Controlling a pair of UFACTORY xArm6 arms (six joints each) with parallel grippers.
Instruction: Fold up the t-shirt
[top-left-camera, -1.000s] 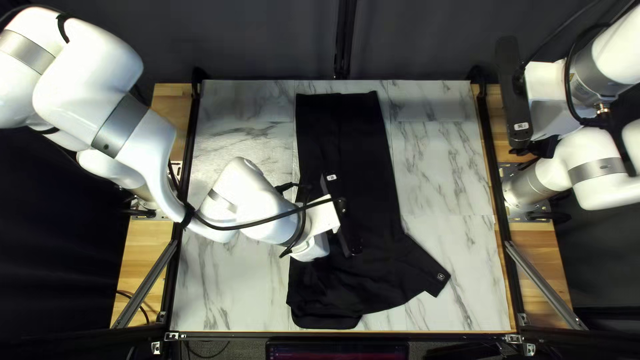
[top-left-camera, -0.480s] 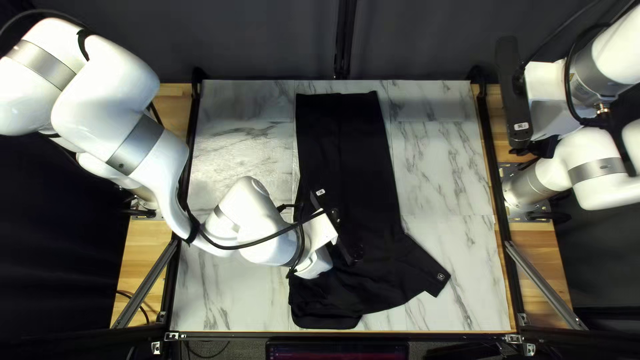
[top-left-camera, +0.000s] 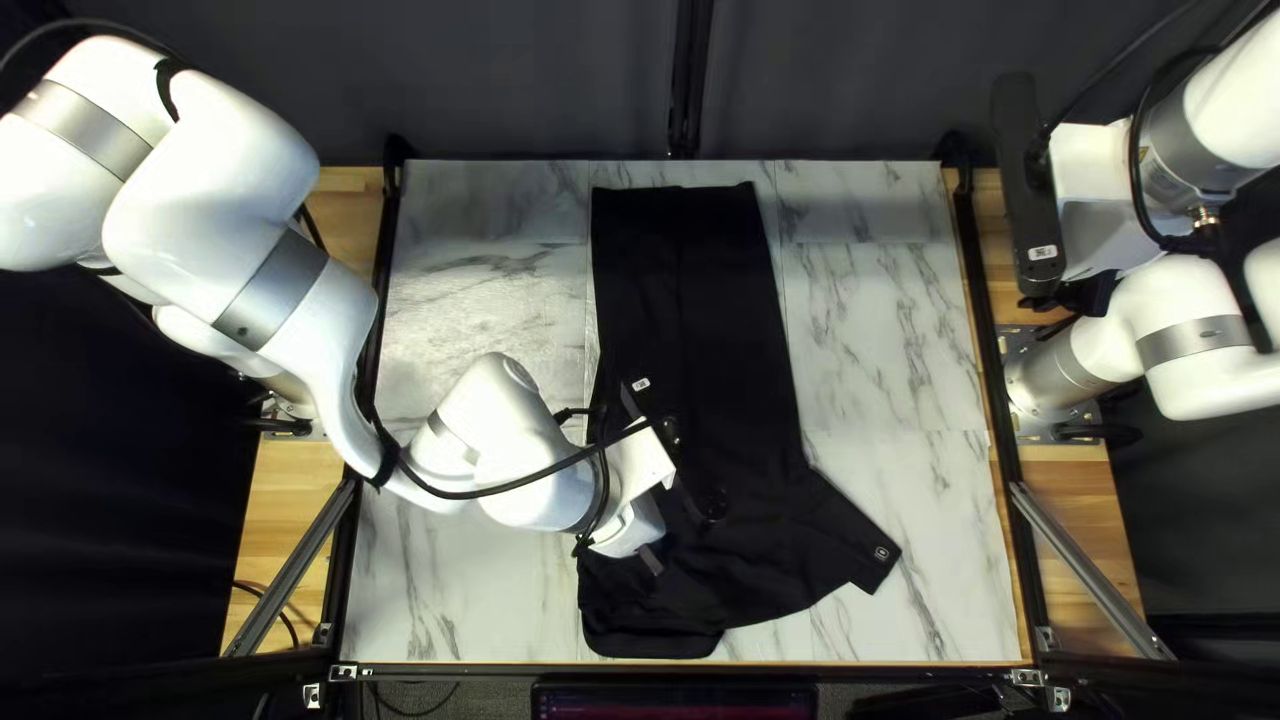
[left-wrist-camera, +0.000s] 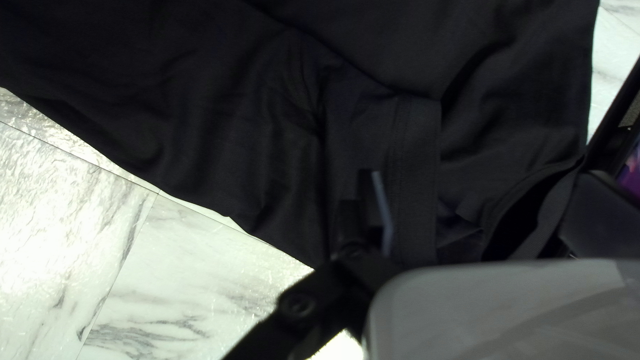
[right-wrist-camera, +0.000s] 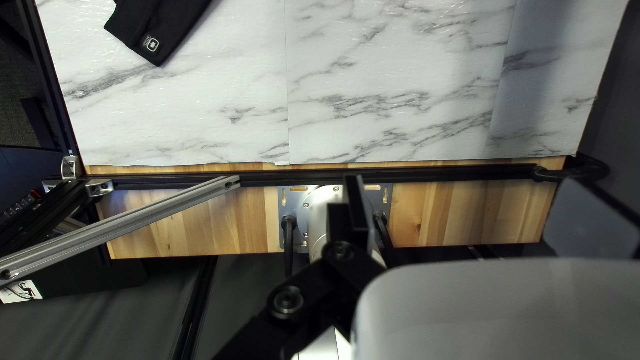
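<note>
Left tool (top-left-camera: 651,562) is released over the shirt (top-left-camera: 696,280) — toward the tabletop's (top-left-camera: 887,347) near edge. Right tool (top-left-camera: 1091,294): released, by the right edge.

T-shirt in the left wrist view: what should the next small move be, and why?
I'd probably have the left arm line up with the stitched strip of the black T-shirt and try to grasp it. That strip lies right beside the left claw's tip area, while the right arm stands off at the table's right edge, away from the cloth.

black t-shirt (top-left-camera: 700,294) on marbled white table (top-left-camera: 887,334)
</note>
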